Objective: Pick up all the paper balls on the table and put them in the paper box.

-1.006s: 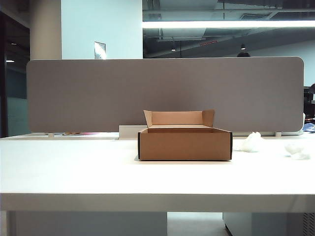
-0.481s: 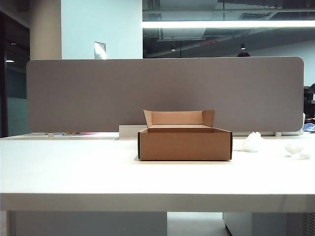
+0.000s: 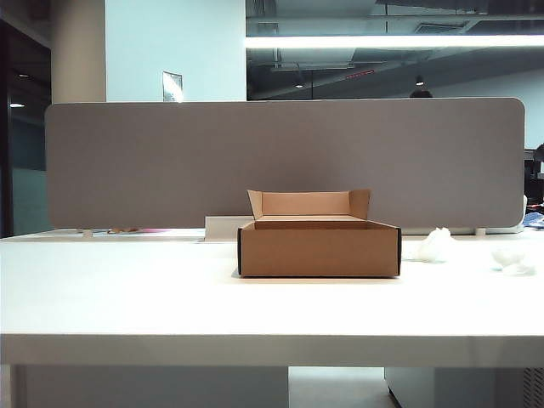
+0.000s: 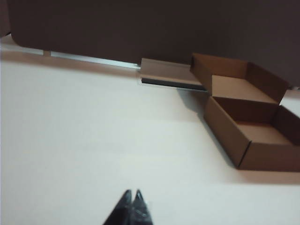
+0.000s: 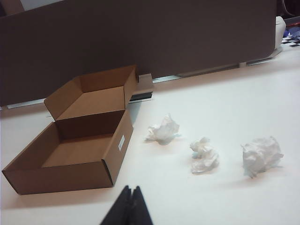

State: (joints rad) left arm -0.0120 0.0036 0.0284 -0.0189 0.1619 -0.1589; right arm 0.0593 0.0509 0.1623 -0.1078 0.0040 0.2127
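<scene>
You have the table [image 3: 127,297] carrying the paper box [image 3: 319,249] mid-width, toward its back edge; the box is empty, back flap upright. Three paper balls lie on the tabletop right of the box: one [image 5: 162,130] near its side wall, one [image 5: 204,155] further out, one [image 5: 260,155] furthest. Right gripper [image 5: 131,189] sits closed, empty, short of the balls. Left gripper [image 4: 131,193] closed, empty, over bare tabletop left of the box.

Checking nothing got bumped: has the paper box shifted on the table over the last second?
No. In the exterior view the paper box sits in the same spot against the grey divider panel behind it, front edge unchanged.
</scene>
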